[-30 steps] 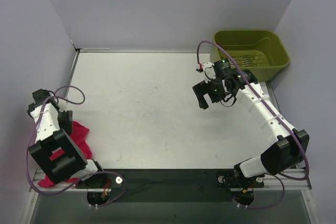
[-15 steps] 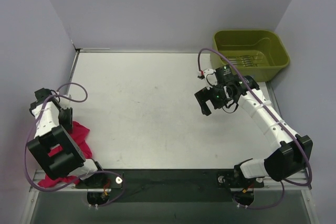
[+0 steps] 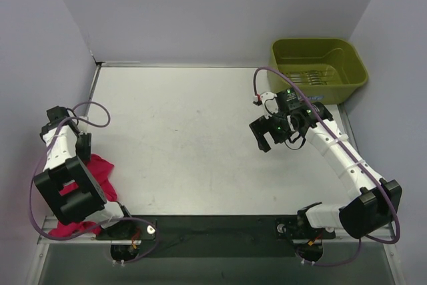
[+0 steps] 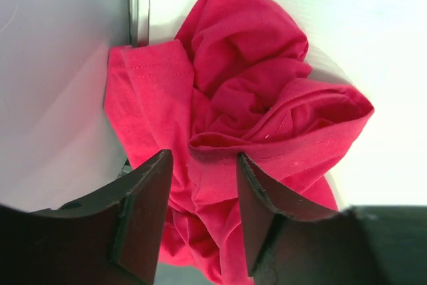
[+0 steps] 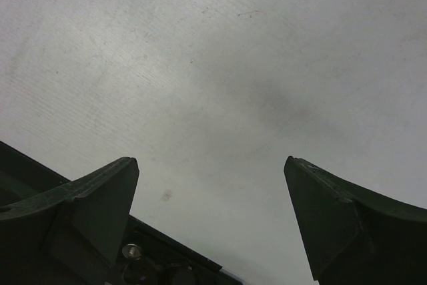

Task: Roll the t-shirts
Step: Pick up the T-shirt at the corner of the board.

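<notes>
The magenta-red t-shirt (image 4: 253, 98) lies crumpled in a heap at the table's near left corner, against the left wall. In the top view it (image 3: 101, 167) shows partly from under the left arm. My left gripper (image 4: 202, 158) is open, its two dark fingers (image 4: 143, 211) hanging just over the far part of the heap with red folds in the gap between them. Whether they touch the fabric I cannot tell. My right gripper (image 5: 210, 171) is wide open and empty over bare table, right of centre in the top view (image 3: 265, 134).
The olive-green plastic bin (image 3: 347, 81) stands at the far right corner, with nothing in it that I can see. The left wall (image 4: 60, 85) and a metal edge strip (image 4: 139, 5) run right beside the heap. Grey walls close in the table on three sides.
My right gripper has drifted a little toward the near right, away from the bin. The left arm has shifted slightly over the t-shirt.
</notes>
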{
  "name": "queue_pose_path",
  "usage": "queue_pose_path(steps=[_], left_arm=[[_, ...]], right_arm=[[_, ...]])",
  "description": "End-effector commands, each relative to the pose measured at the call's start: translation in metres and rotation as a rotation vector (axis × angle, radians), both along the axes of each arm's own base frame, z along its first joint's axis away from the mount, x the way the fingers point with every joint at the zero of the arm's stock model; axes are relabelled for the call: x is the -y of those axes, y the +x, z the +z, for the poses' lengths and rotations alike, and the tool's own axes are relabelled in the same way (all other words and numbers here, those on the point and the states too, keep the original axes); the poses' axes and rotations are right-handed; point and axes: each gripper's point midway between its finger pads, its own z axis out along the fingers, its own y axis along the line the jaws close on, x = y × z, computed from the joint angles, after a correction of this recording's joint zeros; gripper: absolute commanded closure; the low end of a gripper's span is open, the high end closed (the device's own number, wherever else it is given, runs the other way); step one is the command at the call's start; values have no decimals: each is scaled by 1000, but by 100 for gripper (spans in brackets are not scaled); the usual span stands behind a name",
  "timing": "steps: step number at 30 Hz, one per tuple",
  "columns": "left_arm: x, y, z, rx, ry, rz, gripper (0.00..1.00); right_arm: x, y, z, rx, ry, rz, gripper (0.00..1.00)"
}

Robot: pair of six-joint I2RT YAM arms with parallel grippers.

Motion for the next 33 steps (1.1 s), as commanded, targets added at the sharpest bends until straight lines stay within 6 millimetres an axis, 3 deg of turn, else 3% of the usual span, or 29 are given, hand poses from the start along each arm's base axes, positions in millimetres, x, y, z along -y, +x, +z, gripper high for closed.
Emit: queue_pose_path(steps=[1, 3, 8, 11, 15, 23, 26, 27, 29, 30, 32, 33], left_arm=[[-3, 17, 11, 40, -1, 13, 50], [0, 19, 10, 42, -15, 4, 55], [5, 19, 6, 33, -38, 7, 55], [7, 16, 3, 15, -52, 32, 44], [11, 13, -4, -6, -76, 46, 45], [20, 13, -11, -14, -129, 54, 66], [22, 12, -12, -18, -143, 42, 81], [25, 12, -11, -17, -156, 37, 100], [28, 21, 2, 24, -172, 22, 100], [41, 27, 10, 45, -209, -9, 100], [54, 57, 52, 163, -205, -84, 100], [86, 72, 70, 196, -252, -188, 100]], right_arm=[[3, -3, 6, 22, -6, 0, 1], [3, -2, 7, 25, -9, 2, 1], [2, -3, 5, 20, -7, 5, 1], [3, -3, 5, 21, -10, 4, 1], [3, -3, 4, 16, -12, 6, 1], [3, -2, 0, 8, -21, 13, 1], [3, -1, 0, 9, -24, 15, 1], [3, 0, 0, 10, -24, 17, 1], [5, 3, 2, 22, -31, 7, 1], [6, 6, 4, 29, -33, -1, 1], [8, 15, 11, 56, -36, -27, 1], [9, 21, 15, 67, -26, -54, 1]])
